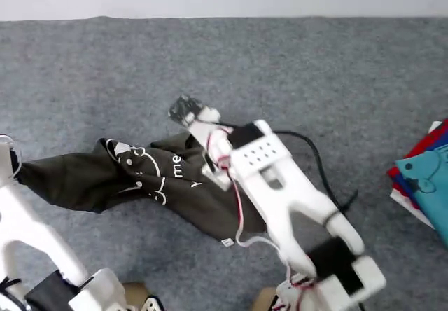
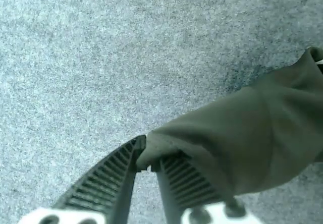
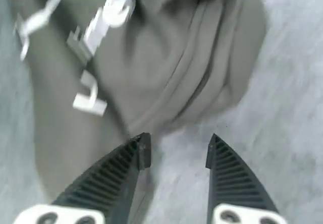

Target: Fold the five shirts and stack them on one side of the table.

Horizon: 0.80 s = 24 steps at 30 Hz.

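- Bench (image 1: 336, 73): grey, carpet-like surface.
- Dark olive shirt (image 1: 175, 185): unfolded and rumpled, lying left of centre. It is drawn out in a long strip from the left edge towards the middle of the bench. White print (image 1: 150, 171) faces up on the mid part. A small white tag shows at the near-right corner.
- Left tool (image 2: 149, 151): at the far-left end of the shirt. Both ribbed fingers (image 2: 108, 176) are closed together on a fold of the olive cloth. The pinched cloth bulges out past the tips, and bare bench lies beyond it.
- Right tool (image 3: 179, 148): at the far edge of the shirt, near the middle of the bench. The jaws stand well apart with nothing gripped. One finger is over the shirt's edge and the other over bare bench. Contact with the cloth: cannot tell. A seam and blurred white print show just ahead of the tips.
- Right arm: runs from the near edge, across the shirt's right part, to that far edge.
- Stack of folded shirts (image 1: 423, 178): at the right edge of the bench, well apart from the olive shirt. Teal is on top, red under it, and white shows at the bottom.
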{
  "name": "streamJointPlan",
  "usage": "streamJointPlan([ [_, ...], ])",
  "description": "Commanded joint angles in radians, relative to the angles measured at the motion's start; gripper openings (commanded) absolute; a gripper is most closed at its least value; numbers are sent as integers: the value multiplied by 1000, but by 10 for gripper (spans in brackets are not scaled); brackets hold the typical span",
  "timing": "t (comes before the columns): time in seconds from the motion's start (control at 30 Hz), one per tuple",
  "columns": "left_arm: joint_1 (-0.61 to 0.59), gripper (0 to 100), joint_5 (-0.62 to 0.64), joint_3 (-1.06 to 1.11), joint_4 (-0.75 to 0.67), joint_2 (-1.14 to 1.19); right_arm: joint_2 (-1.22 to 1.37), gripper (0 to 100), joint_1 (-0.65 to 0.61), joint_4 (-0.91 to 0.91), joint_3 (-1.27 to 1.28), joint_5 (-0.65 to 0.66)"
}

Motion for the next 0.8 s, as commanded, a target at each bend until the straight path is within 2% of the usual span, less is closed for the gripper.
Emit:
streamJointPlan([
  [0.0,-2,6,11,-35,-20,2,124,191,-7,-22,-207,-5],
  [0.13,-2,6,11,-35,-20,2,263,191,-12,-18,-364,2],
  [0.27,-2,6,11,-35,-20,2,372,191,-31,-18,-479,103],
  [0.57,-2,6,11,-19,-21,2,504,191,-67,-22,-597,242],
  [0.77,-2,6,11,22,-21,-2,576,191,-93,-62,-632,287],
])
